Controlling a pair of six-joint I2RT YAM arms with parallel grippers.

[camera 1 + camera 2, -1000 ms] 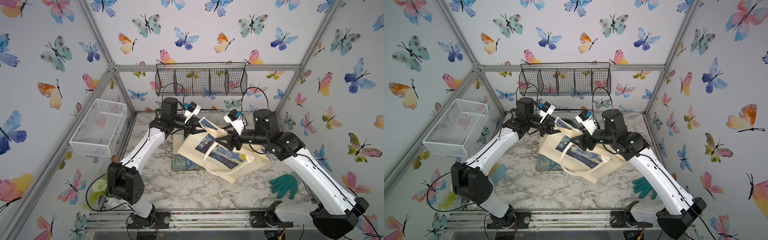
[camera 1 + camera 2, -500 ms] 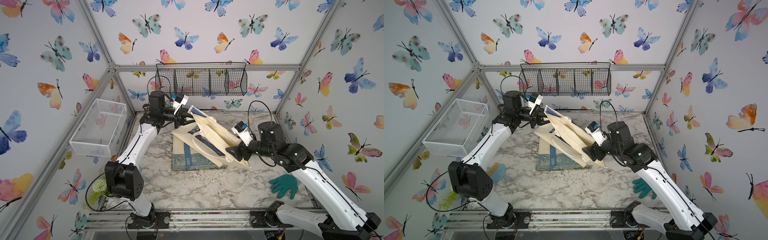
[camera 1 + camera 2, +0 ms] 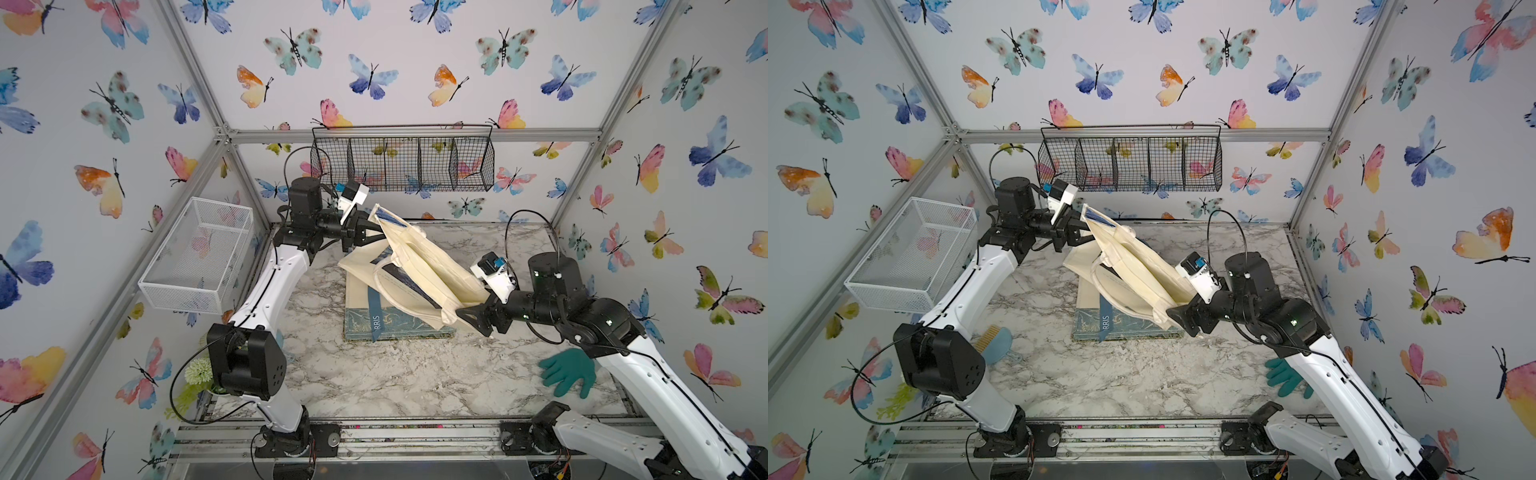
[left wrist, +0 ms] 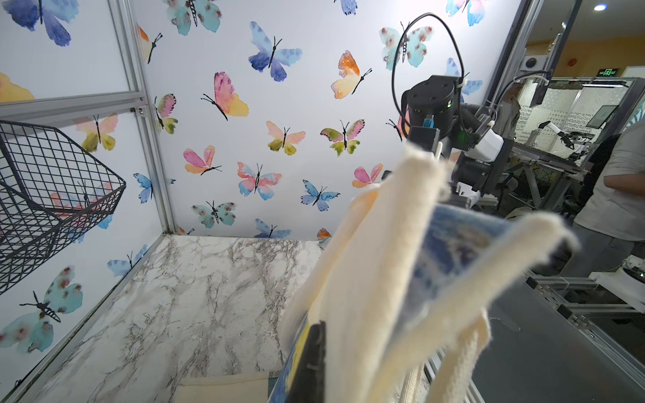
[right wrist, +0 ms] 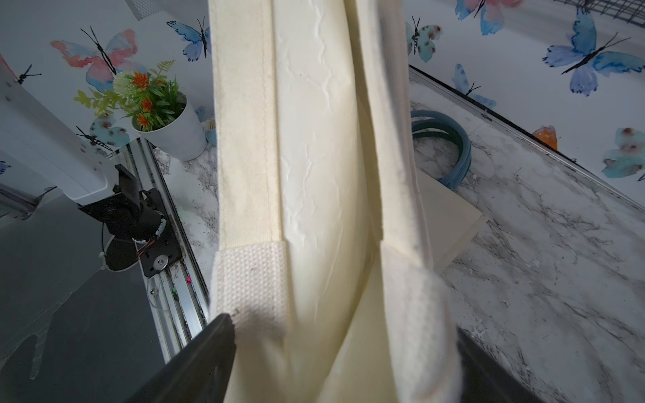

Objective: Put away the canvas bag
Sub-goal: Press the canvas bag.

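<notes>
My left gripper (image 3: 369, 229) pinches the top corner of the cream canvas bag (image 3: 424, 266), which slants in mid-air above a teal hardcover book (image 3: 395, 326). My right gripper (image 3: 468, 318) gapes wide around its lower end, perhaps brushing cloth.

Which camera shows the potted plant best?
The right wrist view: the potted plant shows clearly, white pot and orange flowers. In both top views the left arm hides most of it; only bits of foliage peek out. The left wrist view misses it.

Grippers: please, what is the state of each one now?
Left gripper: closed on the canvas bag.
Right gripper: open, bag lying between its fingers.
</notes>
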